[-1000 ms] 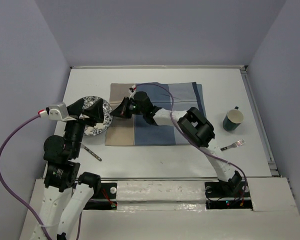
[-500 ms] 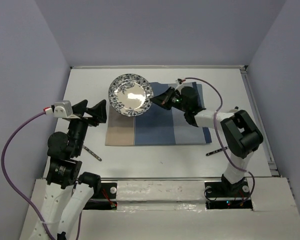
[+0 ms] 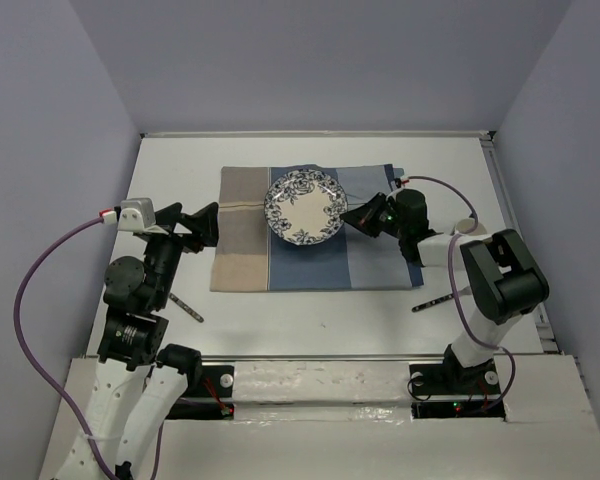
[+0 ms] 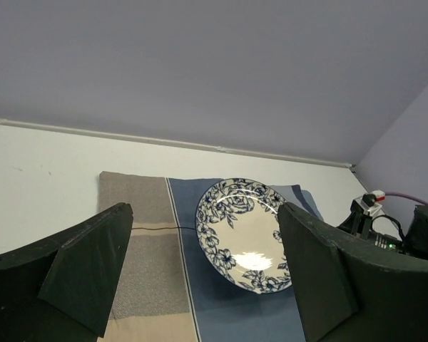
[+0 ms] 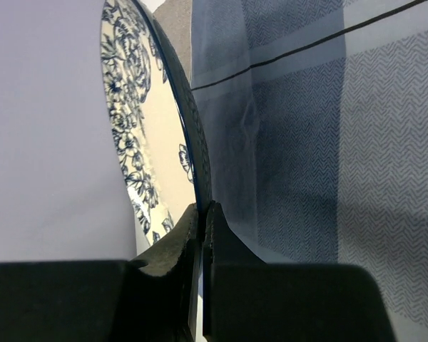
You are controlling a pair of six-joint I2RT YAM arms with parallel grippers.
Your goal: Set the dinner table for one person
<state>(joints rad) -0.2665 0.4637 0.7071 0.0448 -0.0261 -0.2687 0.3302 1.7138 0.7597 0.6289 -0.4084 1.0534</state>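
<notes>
Wrist view alone shows right gripper (image 5: 202, 211) pinching plate (image 5: 148, 142).

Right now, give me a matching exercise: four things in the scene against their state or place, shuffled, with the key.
1 plate
2 left fingers
3 right fingers
4 placemat

A open, empty
B flat on the table
C shut on a rim
D over the blue stripes, pinched at its edge

Pairs: 1-D, 2-A, 3-C, 4-B
</notes>
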